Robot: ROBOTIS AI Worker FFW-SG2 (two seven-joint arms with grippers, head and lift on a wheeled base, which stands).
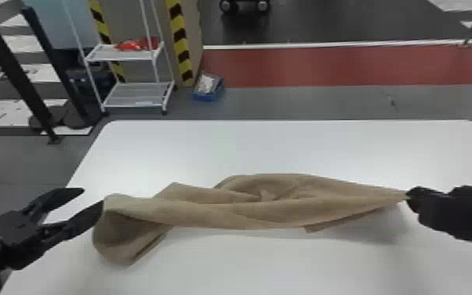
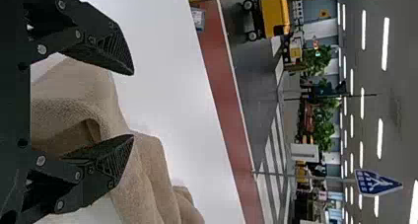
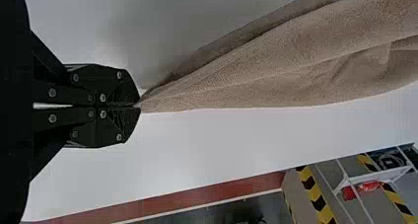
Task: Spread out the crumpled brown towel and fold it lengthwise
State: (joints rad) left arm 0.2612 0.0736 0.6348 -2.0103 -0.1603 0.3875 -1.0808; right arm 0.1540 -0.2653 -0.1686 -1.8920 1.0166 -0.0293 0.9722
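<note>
Towel (image 1: pixel 255 215) stretches, bunched, from the closed fingertips of the right gripper (image 3: pixel 138 105), which pinch its end, to beside the wide-apart fingers of the left gripper (image 1: pixel 93 196). If these catch a rolled fold instead of the edge, pulling could tighten the twist.

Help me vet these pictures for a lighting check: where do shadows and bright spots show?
Head view: soft shadow on the table under the towel, near the right claw; right wrist view: grey shading beside the towel; left wrist view: ceiling lights glare as white strips.
</note>
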